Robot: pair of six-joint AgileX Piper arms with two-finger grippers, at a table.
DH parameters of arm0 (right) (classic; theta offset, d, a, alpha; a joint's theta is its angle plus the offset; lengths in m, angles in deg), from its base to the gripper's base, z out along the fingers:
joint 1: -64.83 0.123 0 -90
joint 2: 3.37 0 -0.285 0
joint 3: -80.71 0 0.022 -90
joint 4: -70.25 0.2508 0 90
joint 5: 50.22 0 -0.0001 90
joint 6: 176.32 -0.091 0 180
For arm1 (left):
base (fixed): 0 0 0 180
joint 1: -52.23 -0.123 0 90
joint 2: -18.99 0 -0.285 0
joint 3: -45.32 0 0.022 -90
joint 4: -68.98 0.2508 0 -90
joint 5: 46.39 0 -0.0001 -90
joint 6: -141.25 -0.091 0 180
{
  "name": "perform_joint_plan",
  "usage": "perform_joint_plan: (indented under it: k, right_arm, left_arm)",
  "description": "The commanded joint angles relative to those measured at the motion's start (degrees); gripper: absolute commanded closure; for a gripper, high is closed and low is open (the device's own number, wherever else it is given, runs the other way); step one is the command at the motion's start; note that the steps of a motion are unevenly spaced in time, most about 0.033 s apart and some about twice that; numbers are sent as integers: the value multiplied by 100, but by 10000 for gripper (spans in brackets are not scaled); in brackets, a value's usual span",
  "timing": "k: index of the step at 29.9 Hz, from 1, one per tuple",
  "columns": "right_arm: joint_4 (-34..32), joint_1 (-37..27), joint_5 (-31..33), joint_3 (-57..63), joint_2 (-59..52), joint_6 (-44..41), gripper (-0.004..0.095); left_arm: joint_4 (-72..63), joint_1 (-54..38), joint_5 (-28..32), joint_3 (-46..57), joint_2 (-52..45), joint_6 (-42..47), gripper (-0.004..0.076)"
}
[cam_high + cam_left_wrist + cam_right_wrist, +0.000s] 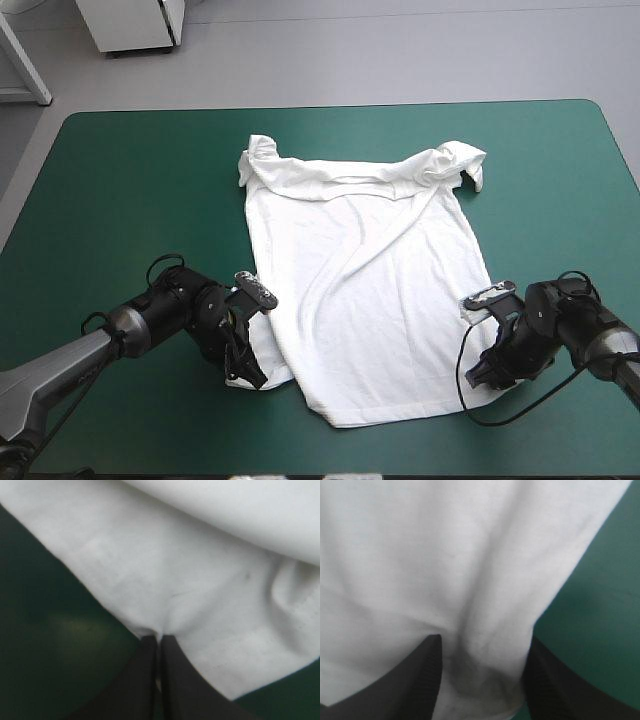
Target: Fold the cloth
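spread flat on the middle of the teal-green worktop [130, 190]: white t-shirt [365, 290], collar and sleeves toward the far edge, hem toward the near one. at the hem's left corner, left tool [159, 641] pinched closed on the fabric. at the right corner, right tool [482, 642] spread apart, fabric between its black fingers.

A pale grey floor [400, 50] lay beyond the far edge of the tabletop [120, 170], whose teal-green cover had rounded corners. On that floor stood a white cabinet [135, 25] and, further left, a slanting white frame leg [25, 65]. The light was soft and even.
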Motion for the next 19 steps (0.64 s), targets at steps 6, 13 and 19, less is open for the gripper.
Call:
perform_joint_plan:
  k: [6, 13, 19]
  right_arm:
    - [93, 10, 136, -99, 59, 0, 855]
    - [634, 10, 240, -235, 23, 184, 925]
    - [665, 10, 716, -1209, -272, 150, 925]
  left_arm:
    - [-546, 77, 518, 142, 179, -27, 733]
    - [-48, 77, 123, -239, -429, 264, 733]
    - [488, 77, -735, -1140, -1384, 616, 733]
